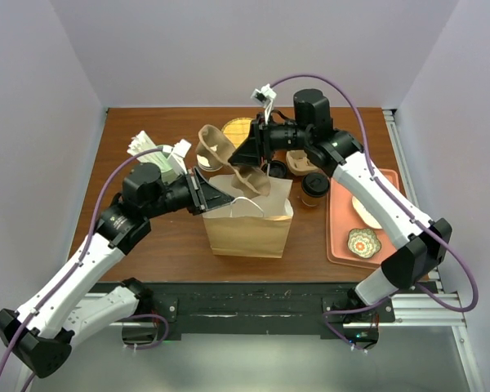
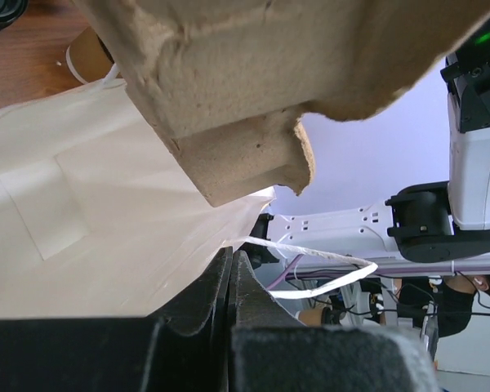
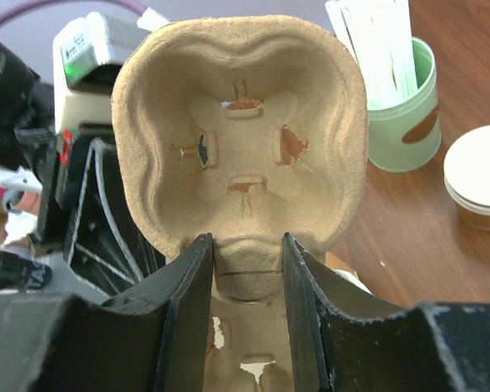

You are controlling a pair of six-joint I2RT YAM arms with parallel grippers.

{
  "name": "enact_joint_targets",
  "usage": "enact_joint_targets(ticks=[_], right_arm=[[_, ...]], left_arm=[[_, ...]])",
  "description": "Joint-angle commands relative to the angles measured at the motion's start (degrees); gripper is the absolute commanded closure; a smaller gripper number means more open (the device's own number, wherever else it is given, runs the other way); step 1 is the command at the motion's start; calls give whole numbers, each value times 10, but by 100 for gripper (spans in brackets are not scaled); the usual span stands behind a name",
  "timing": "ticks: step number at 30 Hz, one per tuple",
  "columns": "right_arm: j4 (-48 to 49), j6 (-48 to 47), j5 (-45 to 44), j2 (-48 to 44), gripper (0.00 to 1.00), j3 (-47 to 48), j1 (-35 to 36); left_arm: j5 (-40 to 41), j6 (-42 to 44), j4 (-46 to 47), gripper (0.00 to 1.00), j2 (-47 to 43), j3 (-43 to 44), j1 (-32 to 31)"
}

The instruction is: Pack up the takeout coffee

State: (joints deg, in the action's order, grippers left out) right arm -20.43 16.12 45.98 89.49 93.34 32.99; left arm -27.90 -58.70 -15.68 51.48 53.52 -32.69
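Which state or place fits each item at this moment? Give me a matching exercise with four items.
Things:
1. pulp cup carrier
2. paper bag
3. takeout coffee
4. pale green cup

States or places:
A. stands on the table beside the orange tray
B. holds white sticks
C. clamped in the right gripper, over the paper bag
D. rim pinched by the left gripper

Pairs: 1-C, 2-D, 3-A, 4-B
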Motion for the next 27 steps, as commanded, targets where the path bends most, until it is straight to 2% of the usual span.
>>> enact_joint_targets(ticks=[1,9,21,27], right_arm=[[-56,-59,-1,-39,80,16,3],[-95,-112,-6,-62,80,-6,12],[-160,-190,-114,-98,80,-31,36],[-191,-222,-140,-96,80,-18,51]], left_arm=[[-1,20,-14,100,-18,-2,-2],[1,32,-32,100,-28,-1,-1],[3,38,-41,100,-30,4,-2],[3,49,-79,100,-36,22,-2]])
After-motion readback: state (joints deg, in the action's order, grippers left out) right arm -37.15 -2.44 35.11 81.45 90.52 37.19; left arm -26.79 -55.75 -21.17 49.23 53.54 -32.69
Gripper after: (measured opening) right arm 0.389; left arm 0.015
